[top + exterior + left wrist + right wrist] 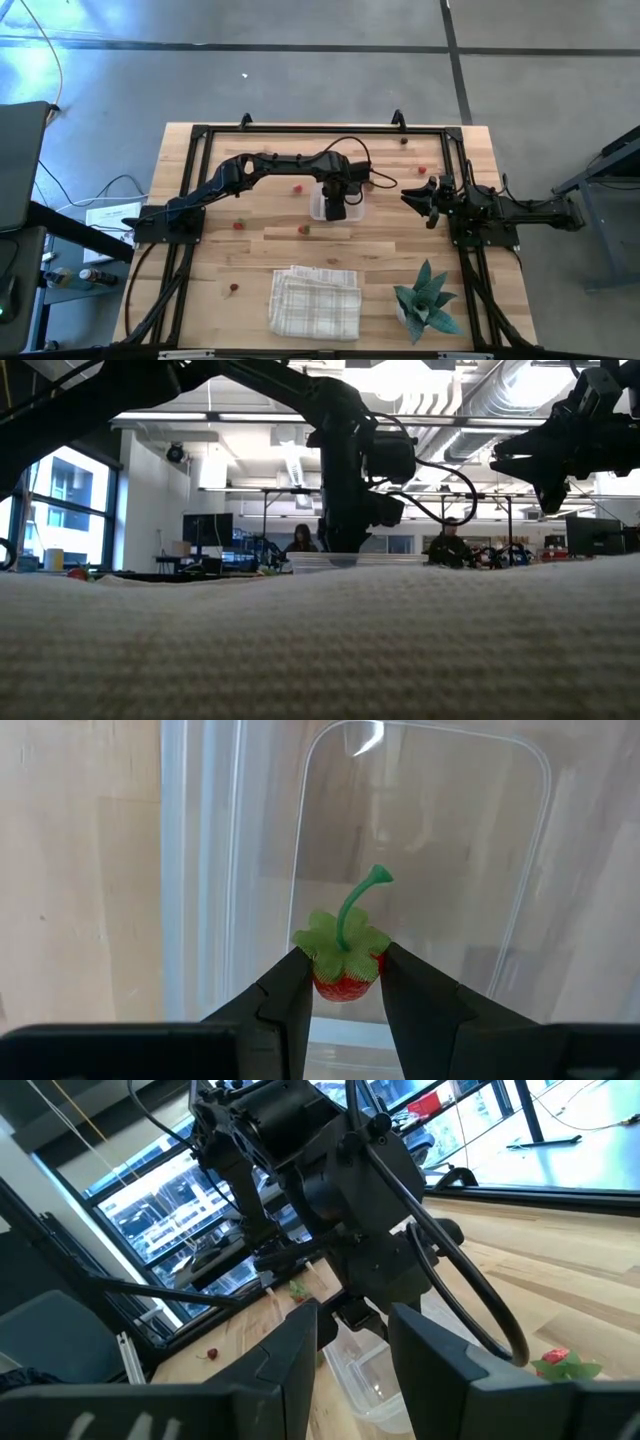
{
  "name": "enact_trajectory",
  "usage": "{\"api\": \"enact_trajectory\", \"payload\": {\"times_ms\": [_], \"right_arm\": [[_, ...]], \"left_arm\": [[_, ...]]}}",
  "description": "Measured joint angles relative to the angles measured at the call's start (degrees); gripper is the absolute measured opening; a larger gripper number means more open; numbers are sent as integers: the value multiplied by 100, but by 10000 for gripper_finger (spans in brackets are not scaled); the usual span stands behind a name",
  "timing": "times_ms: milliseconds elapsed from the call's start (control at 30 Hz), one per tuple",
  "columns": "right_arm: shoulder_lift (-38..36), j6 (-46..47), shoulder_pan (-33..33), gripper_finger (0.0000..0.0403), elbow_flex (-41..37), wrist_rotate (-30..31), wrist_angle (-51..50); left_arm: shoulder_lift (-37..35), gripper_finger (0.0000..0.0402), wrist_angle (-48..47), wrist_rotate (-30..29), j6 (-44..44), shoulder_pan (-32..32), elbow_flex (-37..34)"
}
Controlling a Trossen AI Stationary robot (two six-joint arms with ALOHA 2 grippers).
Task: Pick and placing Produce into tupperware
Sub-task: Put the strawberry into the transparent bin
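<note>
A pale wooden plank table [250,250] edged by a black metal frame stands on a grey concrete floor [300,60] crossed by dark seam lines. The left claw [346,982] hangs directly over the small clear rectangular plastic tupperware [322,205] near the table's middle, its two dark fingers [285,1005] closed on a small red strawberry with a green leafy cap and curved stem [345,970], held above the container's see-through bottom. More tiny red produce pieces lie scattered on the planks: one [297,187] just beside the left arm, one [304,229] near the container, one [238,225] farther left, one [233,287] toward the front edge.

The right claw [424,195] waits off the table surface at the right side, its fingers apart and holding nothing. A folded white checked cloth [314,302] lies at the front, with a green spiky-leaved plant [427,300] to its right.

Beyond the table, the low view shows an open workshop with tall windows [60,510], ceiling ducts, and two seated people [447,545] at distant desks.
</note>
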Motion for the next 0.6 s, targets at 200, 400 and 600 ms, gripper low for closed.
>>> {"api": "enact_trajectory", "payload": {"times_ms": [200, 400, 600], "right_arm": [[0, 0, 0, 117, 0, 0, 0], [0, 0, 0, 117, 0, 0, 0], [0, 0, 0, 117, 0, 0, 0]], "left_arm": [[0, 104, -11, 0, 39, 0, -2], [0, 104, -13, 26, 38, 0, -2], [0, 104, -13, 51, 37, 0, -4]]}}
